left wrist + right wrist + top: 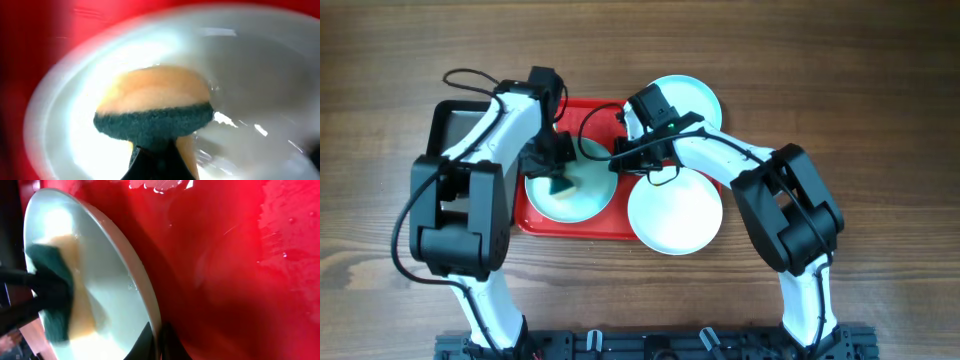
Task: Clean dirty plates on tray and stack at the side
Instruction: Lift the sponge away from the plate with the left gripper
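Note:
One pale plate point(582, 190) lies on the red tray point(535, 222). My left gripper point(560, 182) is shut on a yellow sponge with a dark green pad point(152, 112) and presses it on this plate point(260, 75). My right gripper point(618, 155) is shut on the plate's right rim point(150, 305); the sponge point(55, 295) shows on the plate there, over the wet tray point(240, 270). A second plate point(675, 215) lies at the tray's right front corner. A third plate point(695, 98) lies over the tray's right back corner, behind the right arm.
A black tray point(445, 125) lies left of the red tray, mostly under my left arm. Wooden table point(880, 100) surrounds everything. Water drops lie on the red tray's floor.

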`<state>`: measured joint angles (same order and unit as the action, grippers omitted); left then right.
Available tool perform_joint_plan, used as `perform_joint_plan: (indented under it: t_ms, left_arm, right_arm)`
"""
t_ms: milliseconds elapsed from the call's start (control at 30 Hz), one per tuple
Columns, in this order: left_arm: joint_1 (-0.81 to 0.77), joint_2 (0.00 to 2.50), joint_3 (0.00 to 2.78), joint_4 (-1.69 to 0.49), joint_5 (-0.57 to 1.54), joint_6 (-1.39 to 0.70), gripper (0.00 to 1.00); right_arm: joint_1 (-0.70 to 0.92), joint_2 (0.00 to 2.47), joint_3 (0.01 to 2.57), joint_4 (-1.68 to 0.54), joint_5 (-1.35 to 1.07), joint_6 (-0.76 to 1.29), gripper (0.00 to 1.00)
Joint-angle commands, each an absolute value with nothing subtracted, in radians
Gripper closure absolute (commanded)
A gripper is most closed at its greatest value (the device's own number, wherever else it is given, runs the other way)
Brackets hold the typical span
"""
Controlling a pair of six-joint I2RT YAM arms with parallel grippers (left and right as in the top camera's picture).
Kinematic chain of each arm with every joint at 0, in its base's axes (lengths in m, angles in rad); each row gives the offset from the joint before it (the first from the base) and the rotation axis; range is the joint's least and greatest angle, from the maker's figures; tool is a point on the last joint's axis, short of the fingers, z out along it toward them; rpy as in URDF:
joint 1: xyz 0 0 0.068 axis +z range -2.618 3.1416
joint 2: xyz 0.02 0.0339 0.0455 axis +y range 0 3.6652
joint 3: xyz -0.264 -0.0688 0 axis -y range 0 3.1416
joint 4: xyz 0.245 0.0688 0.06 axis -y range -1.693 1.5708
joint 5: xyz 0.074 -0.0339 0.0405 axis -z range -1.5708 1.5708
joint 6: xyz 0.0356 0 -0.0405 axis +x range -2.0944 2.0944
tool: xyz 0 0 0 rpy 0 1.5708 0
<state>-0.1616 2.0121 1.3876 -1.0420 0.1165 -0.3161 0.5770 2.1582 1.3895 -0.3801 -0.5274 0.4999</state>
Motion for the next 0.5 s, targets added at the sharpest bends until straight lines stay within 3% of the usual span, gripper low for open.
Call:
perform_joint_plan:
  t_ms: [0,200,300,467]
  left_arm:
    - [-0.173,2.035,1.393,-1.003,0.453,-0.160,0.96]
    - [-0.171,2.035,1.414,-0.910,0.413,-0.166,0.96]
    - [-0.167,2.033,1.538,-0.984,0.293,-0.202,0.96]
    - [-0.126,2.023,1.755,-1.078,0.281,-0.249,0.96]
  right_arm:
    - [0.569,2.186,1.380,-0.383,-0.518,0.504,0.96]
    - [0.569,2.186,1.380,-0.384,-0.518,0.504,0.96]
    - [0.569,2.186,1.380,-0.390,-0.518,0.503,0.96]
    - [0.569,2.183,1.380,-0.397,-0.517,0.505,0.96]
